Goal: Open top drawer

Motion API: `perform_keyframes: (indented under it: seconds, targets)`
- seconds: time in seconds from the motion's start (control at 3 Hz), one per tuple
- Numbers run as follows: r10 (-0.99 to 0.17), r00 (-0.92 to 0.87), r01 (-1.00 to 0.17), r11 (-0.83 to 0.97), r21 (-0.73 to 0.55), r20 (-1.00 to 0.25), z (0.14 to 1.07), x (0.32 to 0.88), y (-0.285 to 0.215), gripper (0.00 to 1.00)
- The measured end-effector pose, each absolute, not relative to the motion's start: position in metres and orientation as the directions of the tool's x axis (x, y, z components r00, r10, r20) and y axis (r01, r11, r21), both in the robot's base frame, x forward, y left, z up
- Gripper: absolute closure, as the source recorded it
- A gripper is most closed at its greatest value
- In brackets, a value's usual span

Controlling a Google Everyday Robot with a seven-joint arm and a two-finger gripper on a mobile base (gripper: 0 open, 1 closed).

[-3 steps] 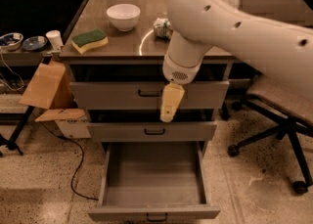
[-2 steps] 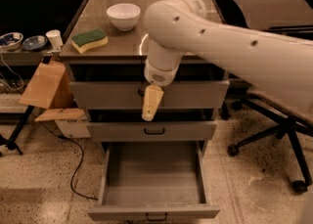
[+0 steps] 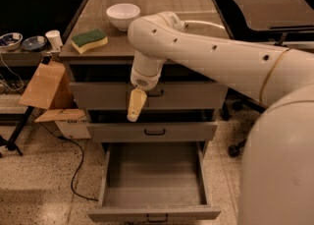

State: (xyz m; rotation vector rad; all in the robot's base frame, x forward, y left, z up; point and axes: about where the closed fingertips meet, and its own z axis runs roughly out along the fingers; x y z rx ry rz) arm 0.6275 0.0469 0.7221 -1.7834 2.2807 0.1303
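The top drawer point(image 3: 98, 96) is the tall grey front panel just under the cabinet's top, with a small dark bar handle point(image 3: 157, 93) at its centre. A dark gap shows above the panel. My gripper point(image 3: 136, 105) hangs from the white arm in front of this panel. It sits just left of the handle, with its tan tip reaching down to the panel's lower edge. The arm covers part of the handle and the panel's middle.
The middle drawer point(image 3: 186, 131) is below. The bottom drawer point(image 3: 154, 180) is pulled far out over the floor. A white bowl point(image 3: 122, 15) and a green sponge point(image 3: 89, 40) lie on the cabinet's top. A cardboard box point(image 3: 46, 86) and a cable point(image 3: 73, 170) are at the left.
My arm and gripper have swung left across the top drawer's front, from right of the handle to just left of it. The drawers have not moved.
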Motion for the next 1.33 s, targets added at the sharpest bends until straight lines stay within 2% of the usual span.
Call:
perform_keyframes:
  seconds: [0.67, 1.33]
  targets:
    - [-0.909, -0.271, -0.950, 0.305, -0.063, -0.318, 0.700, 0.652, 0.084, 0.00]
    - [-0.874, -0.311, -0.935, 0.351, -0.042, -0.374, 0.686, 0.664, 0.098, 0.00]
